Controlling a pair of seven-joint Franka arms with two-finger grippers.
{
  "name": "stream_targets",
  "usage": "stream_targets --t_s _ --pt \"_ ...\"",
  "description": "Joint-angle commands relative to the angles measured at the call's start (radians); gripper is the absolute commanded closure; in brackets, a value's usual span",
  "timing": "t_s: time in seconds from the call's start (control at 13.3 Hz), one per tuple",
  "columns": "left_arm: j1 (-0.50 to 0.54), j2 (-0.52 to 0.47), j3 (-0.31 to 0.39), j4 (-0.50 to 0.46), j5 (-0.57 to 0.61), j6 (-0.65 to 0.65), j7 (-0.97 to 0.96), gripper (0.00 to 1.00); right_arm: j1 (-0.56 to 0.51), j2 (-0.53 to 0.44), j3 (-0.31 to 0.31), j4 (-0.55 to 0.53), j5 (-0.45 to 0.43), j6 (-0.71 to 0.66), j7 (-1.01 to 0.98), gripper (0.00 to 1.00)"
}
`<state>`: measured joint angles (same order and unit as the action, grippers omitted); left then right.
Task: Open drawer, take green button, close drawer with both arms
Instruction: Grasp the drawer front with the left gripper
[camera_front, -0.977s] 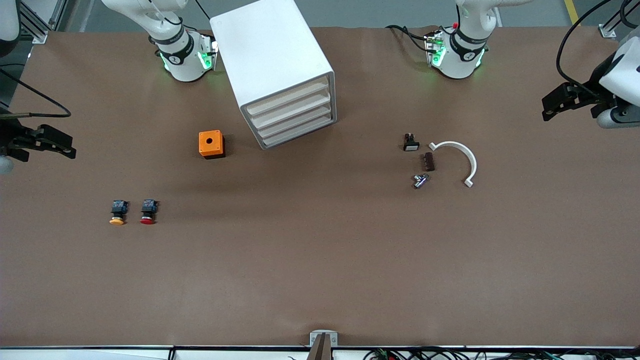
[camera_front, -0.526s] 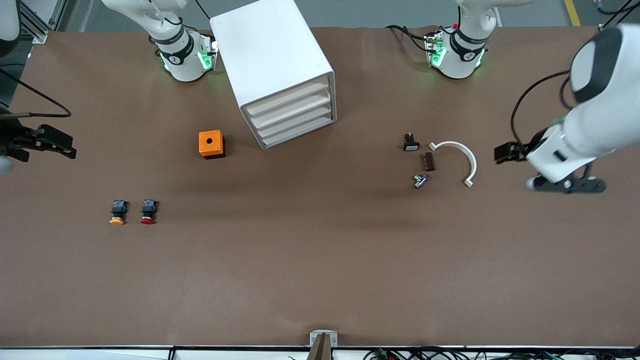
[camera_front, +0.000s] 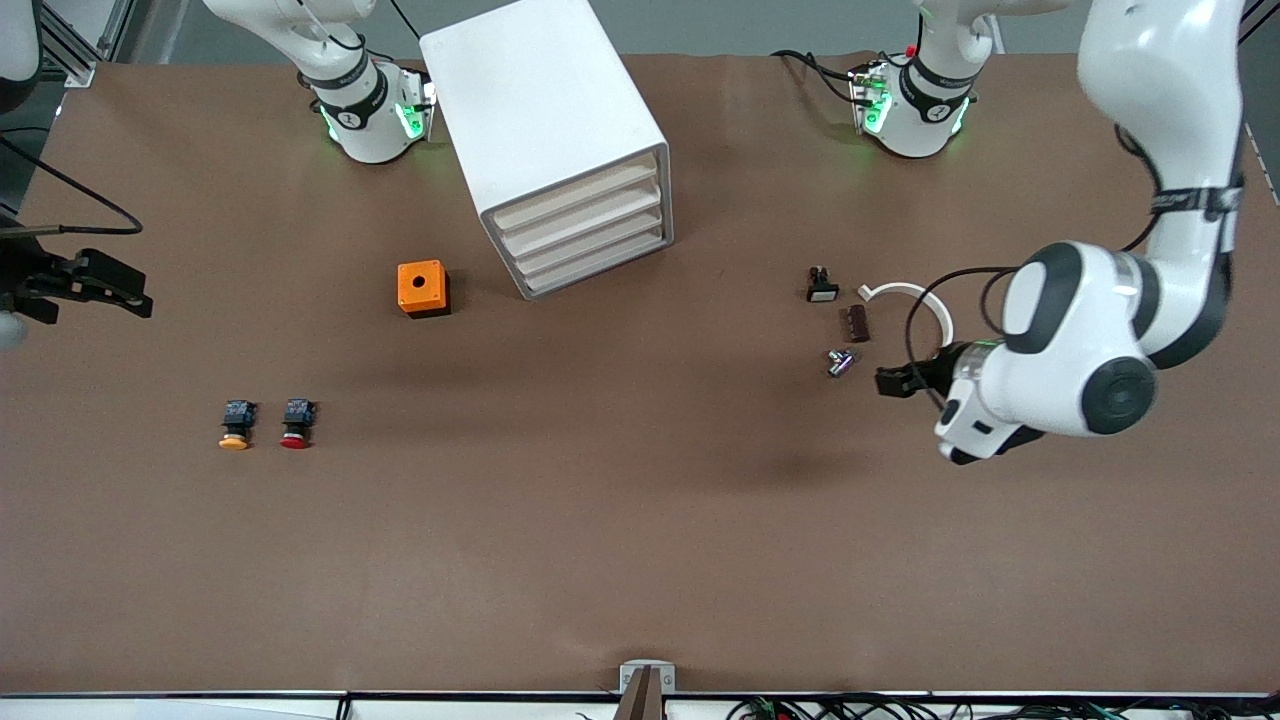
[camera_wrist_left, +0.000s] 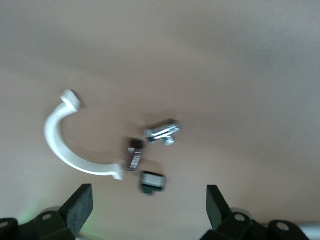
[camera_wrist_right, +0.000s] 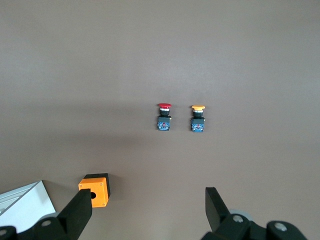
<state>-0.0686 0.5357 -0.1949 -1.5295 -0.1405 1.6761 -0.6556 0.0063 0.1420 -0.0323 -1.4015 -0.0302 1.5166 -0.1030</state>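
Currently all four drawers (camera_front: 585, 232) sit flush in the white cabinet (camera_front: 540, 120); green button not visible. Left hand (camera_front: 893, 382) hangs over the tabletop (camera_front: 640, 520) near the small metal part (camera_front: 840, 361) and white curved clip (camera_front: 915, 300), fingers (camera_wrist_left: 80, 207) apart, empty. Right hand (camera_front: 125, 290) waits at the right arm's end of the tabletop, fingers (camera_wrist_right: 80, 212) apart, empty.

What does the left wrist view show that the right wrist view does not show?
Only the left wrist view: the white curved clip, a metal part, a dark block and a small white-capped part.
Only the right wrist view: the red button, the yellow button, the orange box, a cabinet corner.
Both: brown table, and open fingers of its own gripper.
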Motion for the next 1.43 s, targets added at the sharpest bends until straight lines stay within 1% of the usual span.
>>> stream_targets --t_s 0.0,0.15,0.23,0.38,0.45,0.53,0.68,0.83,0.98,1.2,1.28,1.35 --pt "-0.078 0.108 0.0 0.058 -0.053 0.074 -0.339 0.0 -0.011 0.01 0.009 0.024 0.004 -0.015 -0.011 0.0" --pt "-0.141 0.193 0.0 0.127 -0.053 0.1 -0.537 0.0 -0.011 0.01 0.009 0.024 0.004 -0.015 -0.011 0.0" --pt "-0.175 0.228 0.0 0.141 -0.06 0.114 -0.658 0.0 -0.011 0.01 0.009 0.024 0.004 -0.015 -0.011 0.0" --pt "-0.206 0.271 0.0 0.141 -0.112 0.148 -0.922 0.0 -0.011 0.01 0.009 0.024 0.004 -0.015 -0.011 0.0" --pt "-0.22 0.28 0.0 0.141 -0.129 0.149 -0.993 0.0 -0.011 0.01 0.009 0.024 0.006 -0.015 -0.011 0.0" --pt "-0.235 0.285 0.0 0.14 -0.172 0.149 -1.033 0.0 -0.011 0.01 0.009 0.024 0.004 -0.015 -0.011 0.0" --pt "-0.255 0.3 0.0 0.135 -0.327 0.148 -1.126 0.0 -0.009 0.01 0.009 0.023 0.004 -0.015 -0.011 0.0" --pt "-0.293 0.311 0.0 0.131 -0.456 0.145 -1.246 0.0 -0.009 0.01 0.009 0.024 0.003 -0.015 -0.011 0.0" --pt "-0.324 0.323 0.0 0.131 -0.557 0.143 -1.401 0.0 -0.009 0.01 0.009 0.024 0.006 -0.015 -0.011 0.0" --pt "-0.393 0.339 0.0 0.129 -0.71 0.137 -1.524 0.0 -0.009 0.01 0.011 0.024 0.006 -0.015 -0.011 0.0" --pt "-0.404 0.343 0.0 0.129 -0.75 0.137 -1.562 0.15 -0.009 0.01 0.009 0.024 0.003 -0.015 -0.011 0.0" --pt "-0.419 0.354 -0.001 0.129 -0.787 0.137 -1.585 0.23 -0.009 0.01 0.009 0.024 0.003 -0.015 -0.011 0.0"
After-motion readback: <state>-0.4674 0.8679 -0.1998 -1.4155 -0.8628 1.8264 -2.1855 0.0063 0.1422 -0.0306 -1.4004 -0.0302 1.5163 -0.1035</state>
